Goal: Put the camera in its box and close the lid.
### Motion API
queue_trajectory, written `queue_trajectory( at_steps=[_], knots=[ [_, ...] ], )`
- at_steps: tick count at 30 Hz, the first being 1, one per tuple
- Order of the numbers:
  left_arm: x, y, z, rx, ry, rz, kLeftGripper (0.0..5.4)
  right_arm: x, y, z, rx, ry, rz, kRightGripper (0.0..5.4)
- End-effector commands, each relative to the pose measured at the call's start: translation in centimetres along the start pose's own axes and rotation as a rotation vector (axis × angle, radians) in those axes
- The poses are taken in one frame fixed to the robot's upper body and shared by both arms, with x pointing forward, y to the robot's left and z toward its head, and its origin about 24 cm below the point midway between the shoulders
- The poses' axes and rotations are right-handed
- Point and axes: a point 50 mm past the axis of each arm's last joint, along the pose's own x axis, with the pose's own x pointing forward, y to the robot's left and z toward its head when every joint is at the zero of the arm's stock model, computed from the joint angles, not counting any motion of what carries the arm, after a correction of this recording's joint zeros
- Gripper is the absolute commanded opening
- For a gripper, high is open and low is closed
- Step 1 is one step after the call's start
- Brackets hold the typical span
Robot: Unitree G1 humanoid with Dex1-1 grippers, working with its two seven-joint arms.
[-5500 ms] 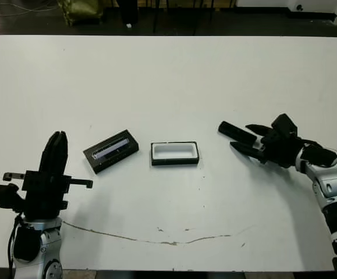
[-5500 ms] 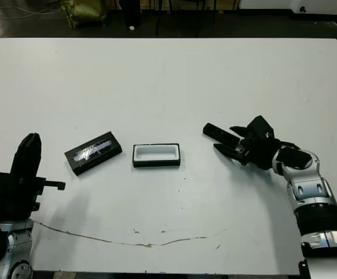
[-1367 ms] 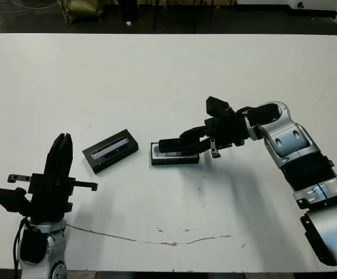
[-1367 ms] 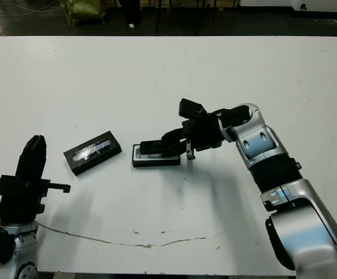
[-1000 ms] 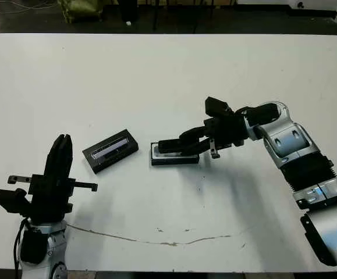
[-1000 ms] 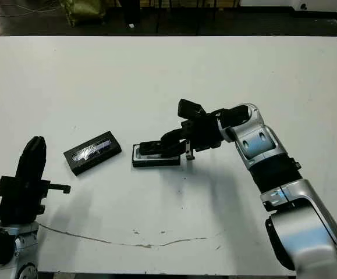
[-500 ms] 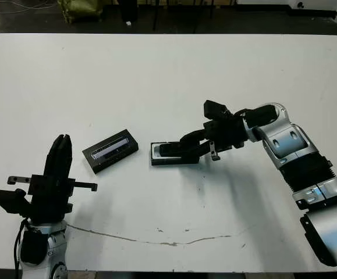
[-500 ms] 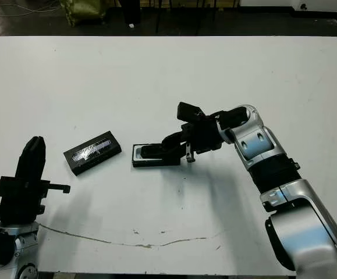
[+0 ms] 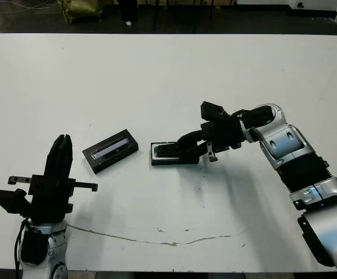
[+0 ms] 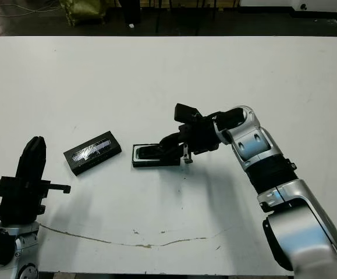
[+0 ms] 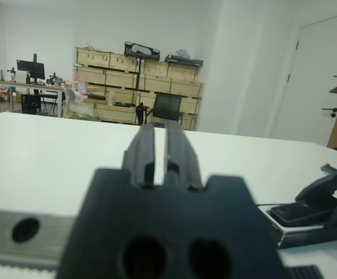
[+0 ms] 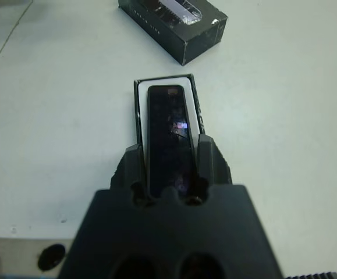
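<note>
The camera (image 12: 168,131) is a slim black bar held between the two fingers of my right gripper (image 12: 169,156), which is shut on it. Its far end lies down inside the box (image 12: 138,107), a black tray with white lining; its near end rests at the tray's near wall. From the head, the right gripper (image 9: 184,146) reaches in low over the right half of the box (image 9: 171,162). The lid (image 9: 110,150), black with a silvery strip, lies on the table just left of the box. My left gripper (image 9: 61,140) points forward and slightly up, shut and empty, near the table's front left.
A thin brown crack (image 9: 156,238) runs across the white table (image 9: 168,81) near its front edge. Wooden crates and a chair (image 11: 168,107) stand far beyond the table in the left wrist view.
My right gripper has shifted well left and slightly higher, bringing the camera into the box. The left arm and the lid have not moved.
</note>
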Motion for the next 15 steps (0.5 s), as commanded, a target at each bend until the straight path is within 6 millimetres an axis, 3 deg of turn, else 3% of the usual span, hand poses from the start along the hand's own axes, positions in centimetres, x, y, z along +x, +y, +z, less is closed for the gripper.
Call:
queue_trajectory(
  at_steps=[1,15],
  knots=[
    [-0.5,0.0,-0.4,-0.005,0.037,0.011,0.0,1.0,0.5,-0.5,0.001,0.032,0.015,0.39],
    [-0.5,0.1,-0.5,-0.003,0.027,0.016,0.0,2.5,0.7,0.4,-0.06,0.062,0.027,0.38]
  ],
)
